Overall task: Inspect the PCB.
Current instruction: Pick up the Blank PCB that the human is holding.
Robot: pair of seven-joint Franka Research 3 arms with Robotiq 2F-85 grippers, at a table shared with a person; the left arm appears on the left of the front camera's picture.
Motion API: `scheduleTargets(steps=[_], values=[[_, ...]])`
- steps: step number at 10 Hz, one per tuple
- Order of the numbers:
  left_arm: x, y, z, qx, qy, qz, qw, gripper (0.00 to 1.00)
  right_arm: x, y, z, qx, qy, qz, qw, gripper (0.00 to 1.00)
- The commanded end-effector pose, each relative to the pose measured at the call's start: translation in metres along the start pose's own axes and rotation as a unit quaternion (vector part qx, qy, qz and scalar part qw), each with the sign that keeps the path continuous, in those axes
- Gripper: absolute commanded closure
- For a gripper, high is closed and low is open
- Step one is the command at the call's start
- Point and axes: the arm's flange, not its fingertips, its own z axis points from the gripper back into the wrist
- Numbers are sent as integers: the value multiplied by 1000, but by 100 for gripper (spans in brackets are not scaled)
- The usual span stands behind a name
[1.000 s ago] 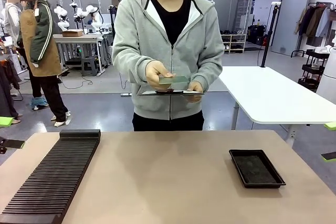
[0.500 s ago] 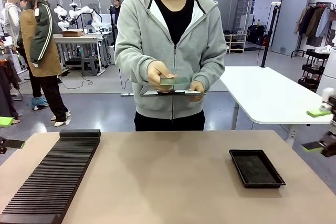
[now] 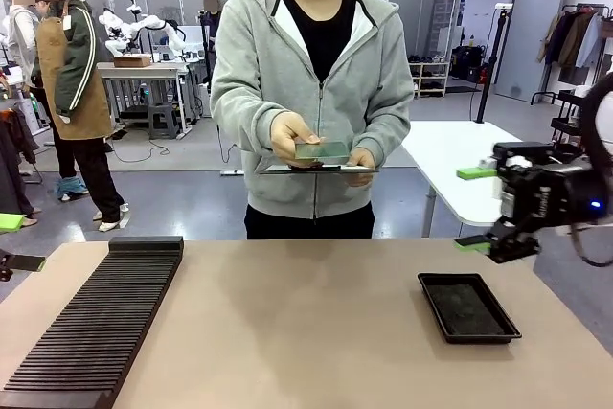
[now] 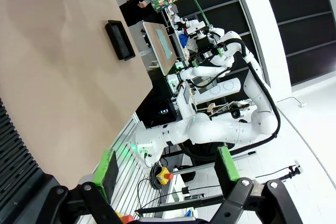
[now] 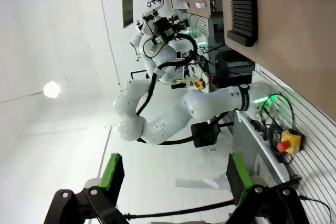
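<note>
The person across the table holds the PCB [image 3: 321, 150], a thin green board, flat in one hand at waist height. Just under it, the other hand holds a dark flat panel [image 3: 316, 170]. My right gripper [image 3: 476, 208] hangs open in the air at the right, above the table's far right part, with its green pads one above the other and nothing between them. In its own wrist view the right gripper [image 5: 173, 174] also stands wide and empty. My left gripper [image 4: 168, 166] is open and empty, and its fingertips [image 3: 10, 223] peek in at the left edge.
A shallow black tray [image 3: 467, 306] lies at the table's right, below my right gripper, and also appears in the left wrist view as the tray [image 4: 119, 39]. A long black slotted rack [image 3: 96, 318] runs along the left side. Another person stands far back left.
My right arm has swung in from the right edge, moving left and up to hover above the tray. The person and PCB have barely moved.
</note>
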Motion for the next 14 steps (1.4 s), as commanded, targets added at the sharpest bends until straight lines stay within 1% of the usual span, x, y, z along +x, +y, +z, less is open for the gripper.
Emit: scheduleTargets(steps=[1, 2, 5, 7, 9, 11, 14], values=[[-2, -2, 0, 0, 0, -4, 1000, 5, 19, 13, -25, 16, -17, -31, 999, 0], [-2, -2, 0, 0, 0, -4, 1000, 5, 27, 18, -38, 18, -11, -37, 999, 0], [-2, -2, 0, 0, 0, -4, 1000, 5, 48, 36, -70, 22, -29, -55, 998, 0], [-2, -2, 0, 0, 0, -4, 1000, 5, 67, 45, -82, 23, -43, -67, 997, 0], [-2, -2, 0, 0, 0, -4, 1000, 5, 81, 51, -98, 28, -28, -74, 996, 0], [-2, -2, 0, 0, 0, -4, 1000, 5, 89, 53, -113, 22, -27, -77, 996, 0], [-2, -2, 0, 0, 0, -4, 1000, 5, 101, 50, -124, 30, -33, -79, 996, 0]])
